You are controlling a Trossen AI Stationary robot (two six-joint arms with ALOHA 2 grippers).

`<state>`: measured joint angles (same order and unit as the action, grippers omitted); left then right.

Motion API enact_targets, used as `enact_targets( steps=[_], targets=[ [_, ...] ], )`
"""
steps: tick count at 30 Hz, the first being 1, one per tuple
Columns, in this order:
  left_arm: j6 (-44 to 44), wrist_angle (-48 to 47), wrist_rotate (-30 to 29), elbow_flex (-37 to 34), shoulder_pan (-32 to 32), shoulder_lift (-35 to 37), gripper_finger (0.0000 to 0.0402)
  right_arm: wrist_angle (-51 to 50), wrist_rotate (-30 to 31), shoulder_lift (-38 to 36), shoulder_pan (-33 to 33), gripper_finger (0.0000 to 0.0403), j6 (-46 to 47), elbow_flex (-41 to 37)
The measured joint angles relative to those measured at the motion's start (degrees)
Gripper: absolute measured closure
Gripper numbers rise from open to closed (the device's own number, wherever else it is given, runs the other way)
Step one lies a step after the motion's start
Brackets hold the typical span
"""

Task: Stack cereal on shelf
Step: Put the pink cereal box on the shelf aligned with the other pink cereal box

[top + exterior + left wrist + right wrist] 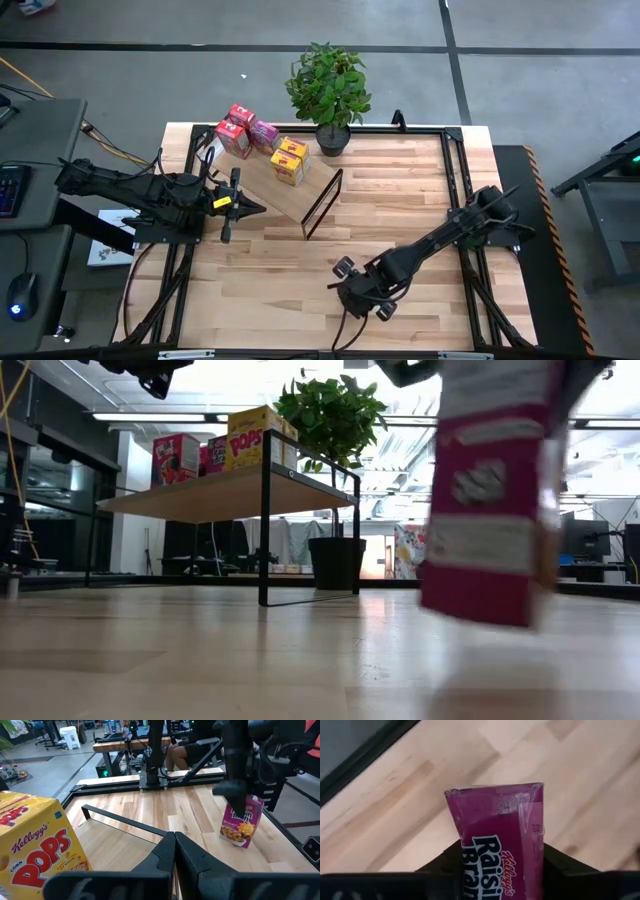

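Holding the last item clear of the tabletop (400, 200), the setup catalogues as follows.

Shelf (290, 195): slanted board on a wire frame, far-left part of the table; five cereal boxes (262, 145) grouped at its far end.

Left gripper (240, 205): hangs over the shelf's near-left edge, fingers pressed together, empty.

Right gripper (362, 292): near-centre of the table, clenched on the magenta box (242, 822).

Magenta box: upright, long axis vertical, lower edge seemingly just off the wood. The shelf lies up-table and leftward from it; the right arm alone carries it.
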<state>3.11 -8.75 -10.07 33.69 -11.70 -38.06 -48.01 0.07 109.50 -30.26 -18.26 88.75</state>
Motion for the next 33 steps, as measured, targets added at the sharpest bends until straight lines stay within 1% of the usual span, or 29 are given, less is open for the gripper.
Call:
enact_targets(
  steps=[4, 6, 10, 13, 16, 19, 21, 25, 29, 33],
  targets=[
    [-0.02, 0.0, 0.02, 0.0, -0.02, 0.0, 0.0402, 0.42, 6.14, -2.24, 0.07, 0.0268, -0.04, 0.0],
    [-0.04, 0.0, 0.02, 0.0, -0.02, 0.0, 0.0401, 2.16, 8.71, -3.4, 0.13, 0.0268, 0.17, 0.0],
    [-0.11, 0.02, 0.02, 0.0, -0.02, -0.07, 0.0401, 7.94, 13.71, -4.99, 0.66, 0.0268, 0.3, 0.0],
    [-1.91, 0.04, 0.99, 0.0, -0.02, -0.9, 0.0401, 12.94, 16.99, -5.63, 1.67, 0.0268, 2.16, 0.0],
    [-1.61, 1.17, 5.52, 0.01, -0.04, -3.03, 0.0402, 18.65, 17.17, -5.69, 3.42, 0.0269, 5.66, 0.0],
    [0.28, 8.14, 9.23, -1.11, -0.13, -6.3, 0.0399, 24.63, 13.99, -5.69, 5.21, 0.0269, 9.44, 0.0],
    [0.45, 12.35, 9.83, -1.61, -0.11, -8.92, 0.0392, 26.7, 11.76, -5.69, 6.19, 0.0269, 12.09, 0.0],
    [-1.08, 14.43, 9.83, -1.7, -0.11, -13.27, 0.0357, 26.64, 9.39, -5.69, 7.57, 0.0269, 15.62, 0.0],
    [-1.58, 18.21, 9.84, -1.73, -0.15, -16.55, 0.0303, 26.37, 8.72, -5.69, 8.21, 0.0269, 16.86, 0.0],
    [-3.89, 21.37, 9.86, -1.73, -0.67, -18.59, 0.0244, 25.82, 9.34, -5.69, 8.24, 0.0269, 16.93, 0.0]
  ],
)
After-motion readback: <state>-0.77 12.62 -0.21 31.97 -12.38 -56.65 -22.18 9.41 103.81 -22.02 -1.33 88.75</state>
